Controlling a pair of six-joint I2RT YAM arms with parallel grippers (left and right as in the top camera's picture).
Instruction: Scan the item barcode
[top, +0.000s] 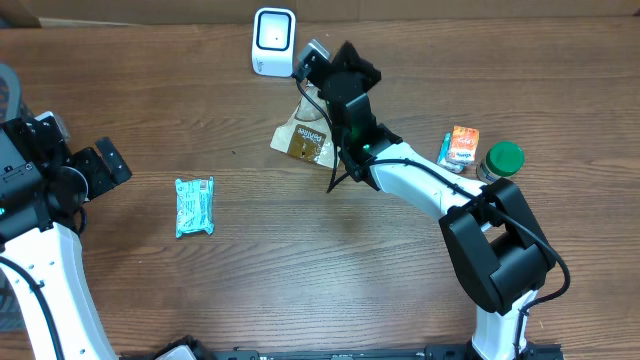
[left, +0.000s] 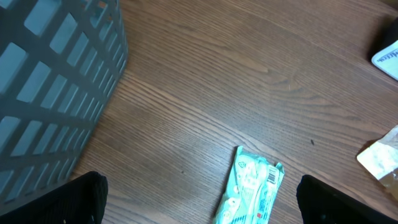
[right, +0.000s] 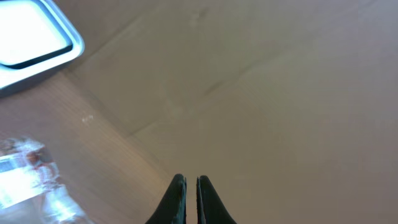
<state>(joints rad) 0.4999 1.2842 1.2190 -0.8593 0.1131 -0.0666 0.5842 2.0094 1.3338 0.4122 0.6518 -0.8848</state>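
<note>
A white barcode scanner (top: 273, 40) stands at the back of the table and also shows at the top left of the right wrist view (right: 28, 37). A brown and clear packet (top: 305, 138) lies just in front of the scanner, beside my right arm. My right gripper (top: 345, 55) (right: 187, 183) is raised above it, shut, with nothing visible between the fingertips, and points at the cardboard back wall. A teal packet (top: 194, 206) (left: 252, 193) lies flat at the left. My left gripper (top: 100, 165) (left: 199, 205) hangs wide open above and short of it.
A grey lattice basket (left: 56, 93) stands at the far left, close to my left arm. An orange box (top: 460, 148) and a green-lidded jar (top: 500, 160) sit at the right near my right forearm. A cardboard wall (right: 280, 93) backs the table.
</note>
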